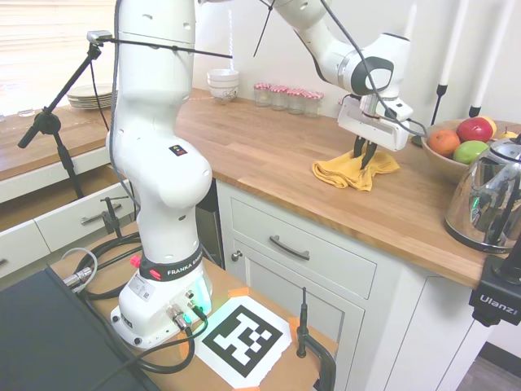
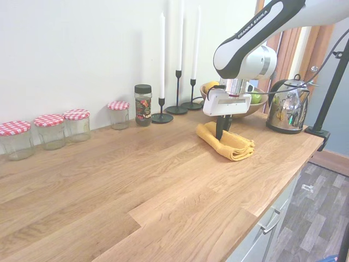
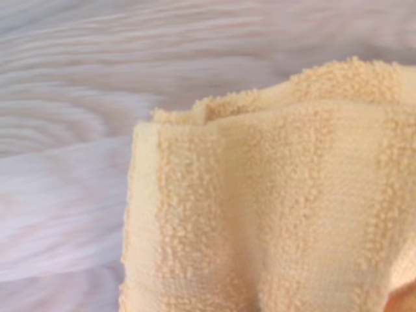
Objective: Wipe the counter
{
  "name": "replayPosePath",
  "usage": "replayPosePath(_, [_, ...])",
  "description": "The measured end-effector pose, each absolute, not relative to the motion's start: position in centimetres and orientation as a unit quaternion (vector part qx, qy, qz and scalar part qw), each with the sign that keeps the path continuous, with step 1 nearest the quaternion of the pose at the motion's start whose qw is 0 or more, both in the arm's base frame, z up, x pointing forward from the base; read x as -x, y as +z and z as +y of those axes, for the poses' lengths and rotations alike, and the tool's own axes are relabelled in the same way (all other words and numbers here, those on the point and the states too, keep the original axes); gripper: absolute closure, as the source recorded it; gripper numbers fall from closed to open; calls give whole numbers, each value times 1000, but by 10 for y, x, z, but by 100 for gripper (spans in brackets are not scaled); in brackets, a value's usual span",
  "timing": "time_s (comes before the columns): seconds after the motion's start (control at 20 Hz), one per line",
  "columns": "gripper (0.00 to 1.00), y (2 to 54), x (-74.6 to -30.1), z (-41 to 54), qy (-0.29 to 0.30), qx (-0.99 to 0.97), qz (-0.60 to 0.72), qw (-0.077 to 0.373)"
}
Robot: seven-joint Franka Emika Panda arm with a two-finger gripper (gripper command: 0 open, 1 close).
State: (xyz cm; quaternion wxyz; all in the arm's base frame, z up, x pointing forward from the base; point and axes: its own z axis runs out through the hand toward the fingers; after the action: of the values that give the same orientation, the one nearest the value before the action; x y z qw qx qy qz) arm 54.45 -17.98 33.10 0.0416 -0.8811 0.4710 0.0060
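Note:
The counter (image 1: 269, 155) is a long warm-brown butcher-block top (image 2: 136, 180) over white cabinets. A folded yellow terry cloth (image 1: 342, 173) lies on it toward the kettle end (image 2: 237, 146). My gripper (image 1: 364, 161) comes straight down onto the cloth's middle. Its dark fingers (image 2: 220, 131) are drawn together, pinching a fold of the fabric. The wrist view is filled by the cloth (image 3: 273, 208), with pale blurred wood around it.
A fruit bowl (image 1: 456, 147) and a steel kettle (image 1: 488, 199) stand just beyond the cloth. Along the wall are candlesticks (image 2: 177, 103), a spice jar (image 2: 143, 105) and several red-checked jars (image 2: 49, 131). Stacked white bowls (image 1: 224, 84) sit at the far end.

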Motion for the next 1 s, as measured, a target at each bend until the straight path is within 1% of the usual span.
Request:
replayPosePath(0.3, [100,331,-556,-144,2,892,452,35])
replayPosePath(0.65, [100,332,-573,-65,-7,905,424,16])
replayPosePath(1.0, [100,332,-576,10,-13,917,398,0])
